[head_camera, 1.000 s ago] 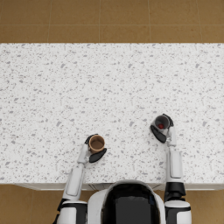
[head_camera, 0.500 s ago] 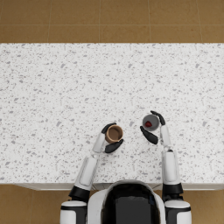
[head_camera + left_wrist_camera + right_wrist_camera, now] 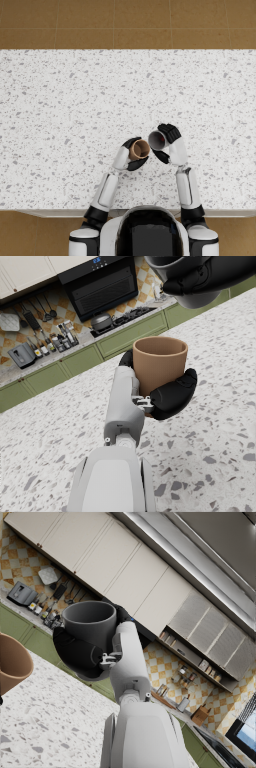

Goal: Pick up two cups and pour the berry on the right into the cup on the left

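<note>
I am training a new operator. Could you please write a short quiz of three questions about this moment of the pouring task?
1. True or false: the brown cup stands on the countertop.
2. Which hand holds the grey cup? A) left hand B) right hand C) neither
3. Fill in: in the head view, the grey cup's opening is tilted toward the ____ cup.

Key:
1. False; the left hand holds it.
2. B, the right hand.
3. brown
</note>
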You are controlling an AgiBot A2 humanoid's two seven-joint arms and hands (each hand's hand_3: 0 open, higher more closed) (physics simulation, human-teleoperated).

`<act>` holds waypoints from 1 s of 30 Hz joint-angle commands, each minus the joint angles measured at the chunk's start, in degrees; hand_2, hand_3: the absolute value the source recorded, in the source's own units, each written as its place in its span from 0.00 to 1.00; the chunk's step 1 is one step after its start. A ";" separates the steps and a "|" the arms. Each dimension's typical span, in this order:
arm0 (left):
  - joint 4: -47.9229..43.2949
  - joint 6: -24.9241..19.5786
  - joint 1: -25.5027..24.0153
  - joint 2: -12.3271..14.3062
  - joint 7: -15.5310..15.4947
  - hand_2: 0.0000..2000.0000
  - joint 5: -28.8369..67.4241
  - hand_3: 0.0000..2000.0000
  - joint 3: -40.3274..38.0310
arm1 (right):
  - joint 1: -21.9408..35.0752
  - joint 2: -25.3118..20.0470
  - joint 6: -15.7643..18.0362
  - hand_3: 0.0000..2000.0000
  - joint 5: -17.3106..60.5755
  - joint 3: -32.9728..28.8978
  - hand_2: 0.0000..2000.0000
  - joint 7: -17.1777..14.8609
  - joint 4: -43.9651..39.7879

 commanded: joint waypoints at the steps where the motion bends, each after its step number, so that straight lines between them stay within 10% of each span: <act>1: 0.26 -0.01 0.05 0.07 0.01 1.00 0.35 0.64 0.04 | 1.27 -0.67 0.12 0.64 1.84 0.95 1.00 0.02 1.78; 30: 3.45 -0.18 1.54 1.72 0.05 1.00 1.22 0.64 -0.11 | -1.02 -1.40 0.33 0.64 55.19 4.82 1.00 0.34 8.16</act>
